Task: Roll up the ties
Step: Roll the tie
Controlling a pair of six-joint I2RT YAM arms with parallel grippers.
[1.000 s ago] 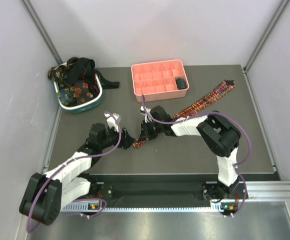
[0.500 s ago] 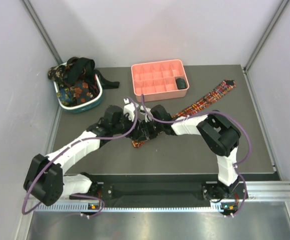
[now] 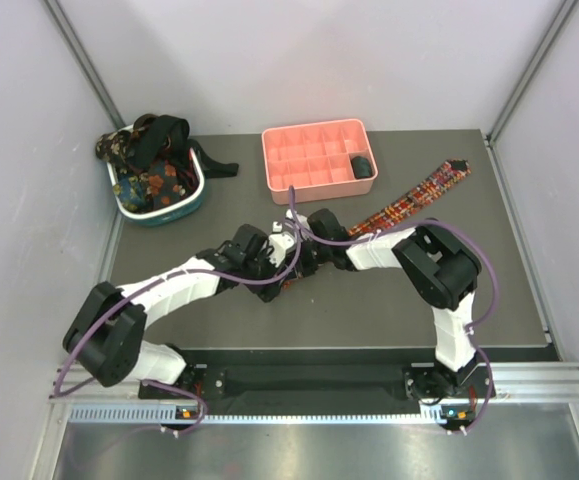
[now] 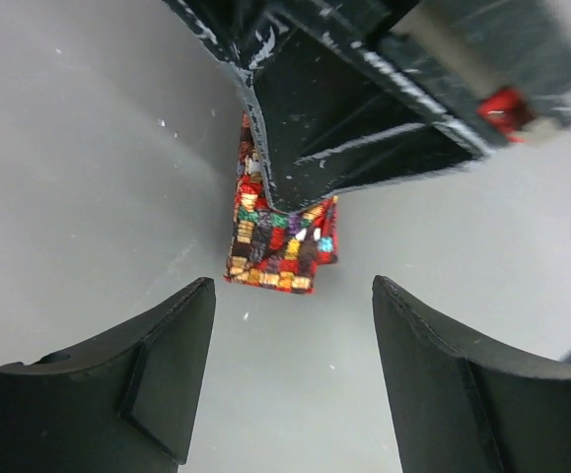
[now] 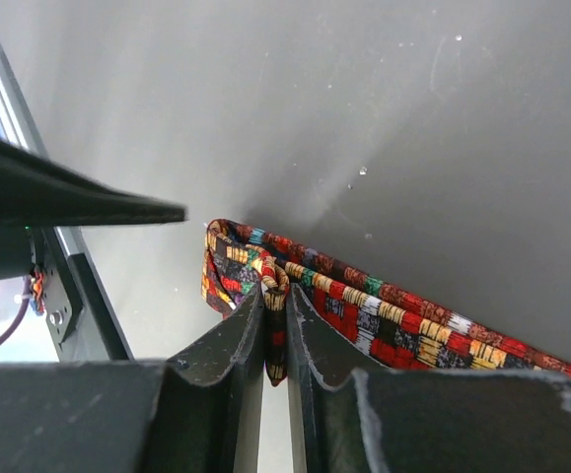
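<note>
Closest to me, a slotted metal rail [image 3: 299,412] runs along the front edge, with both arm bases bolted by it. The arms are white shells with black joints, and glossy purple cables loop along them. They reach in over the surface [image 3: 369,310], a flat dark grey sheet, matte, flecked with a few pale specks.

The two arms meet near its middle. The left claw [image 4: 290,291] stands wide, its thick black fingers [image 4: 157,374] spread either side of open grey and gripping nothing. Just beyond them is the end of the plaid tie [image 5: 393,315]. It is a woven cloth of small red, yellow, dark and teal blocks, doubled back on itself into a short soft fold.

The right claw [image 5: 275,293] is nearly closed, its narrow black blades pinching that fold between them. From there the rest of the tie lies flat, a long narrow band running diagonally to the far right corner.

Further back is a pink plastic tray [image 3: 277,180], rectangular with rounded corners and a grid of compartments. One right-hand cell holds a small dark lump [image 3: 362,167]; I cannot tell what it is. At the far left an oval teal-and-white basket [image 3: 159,215] holds a limp heap of dark ties [image 3: 154,180], some with red and green print and some black, spilling over the rim.

Pale, smooth wall panels close the space in, with metal posts [image 3: 79,50] at the far corners.
</note>
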